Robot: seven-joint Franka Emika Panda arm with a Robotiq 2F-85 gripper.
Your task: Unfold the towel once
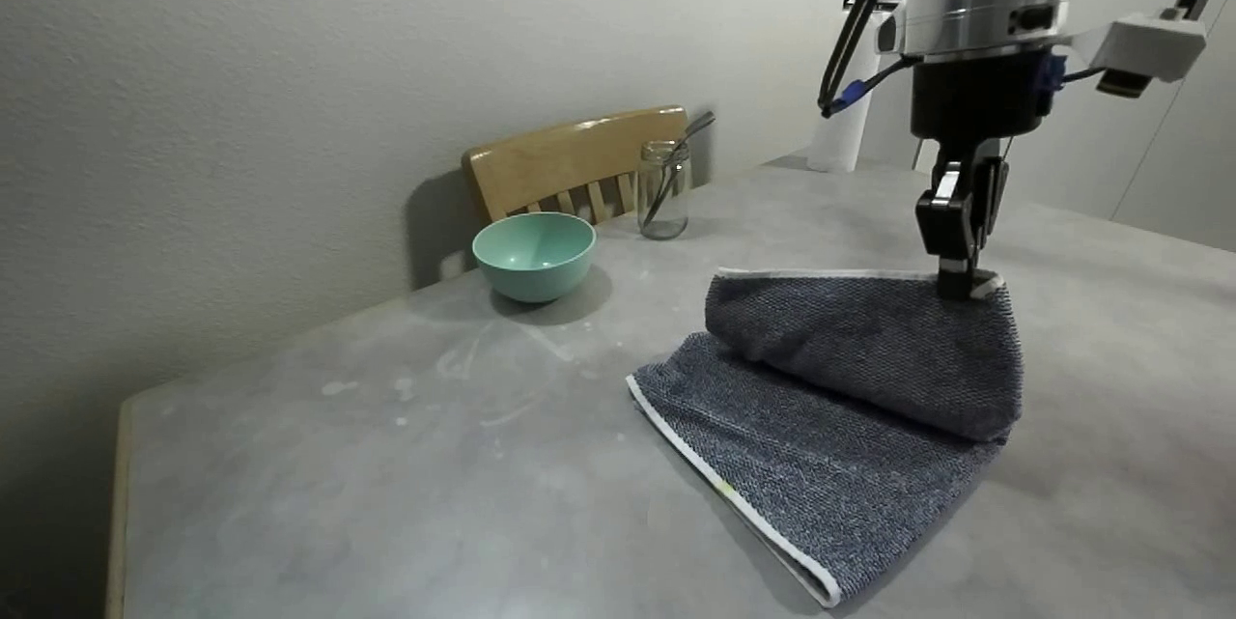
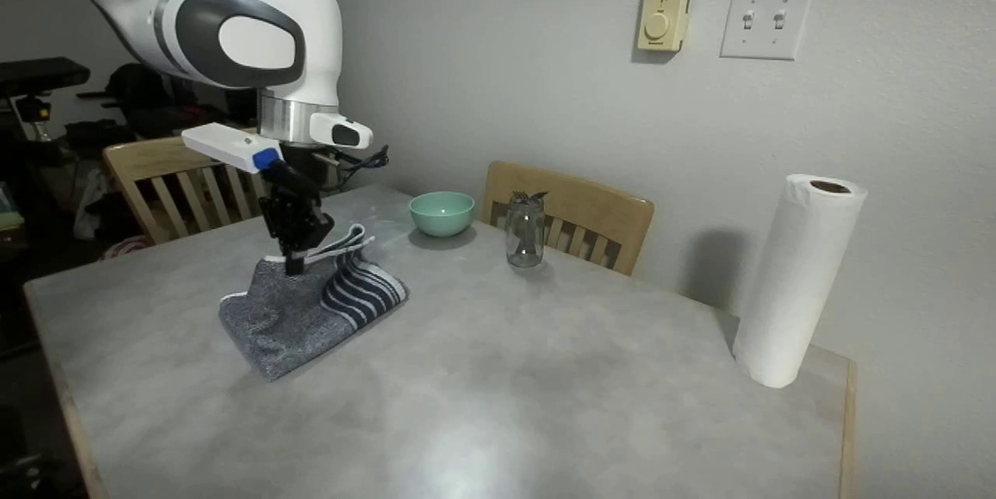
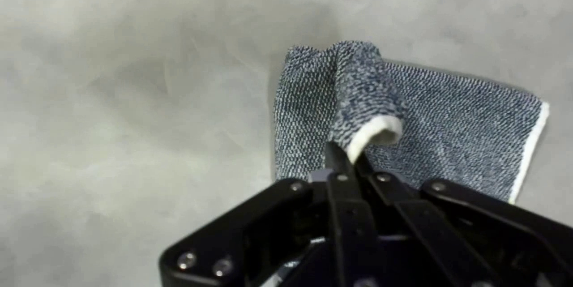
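The blue-grey towel (image 1: 792, 455) lies folded on the table, with a white hem along its edge. Its upper layer is raised and stands up from the lower layer. It also shows in an exterior view (image 2: 288, 328), with the navy and white striped band at one end. My gripper (image 1: 958, 283) is shut on the white-hemmed edge of the raised layer, near one corner; it also shows in an exterior view (image 2: 294, 262). In the wrist view, the fingertips (image 3: 348, 159) pinch the hem, and the towel corner (image 3: 367, 85) curls over beyond them. The rest of the towel is partly hidden behind the gripper.
A teal bowl (image 1: 534, 262) and a glass jar (image 1: 663, 194) with cutlery stand near the wall, in front of a wooden chair (image 1: 579, 151). A white paper roll (image 2: 797, 281) stands at the table's far end. Another chair (image 2: 183, 172) stands behind the arm.
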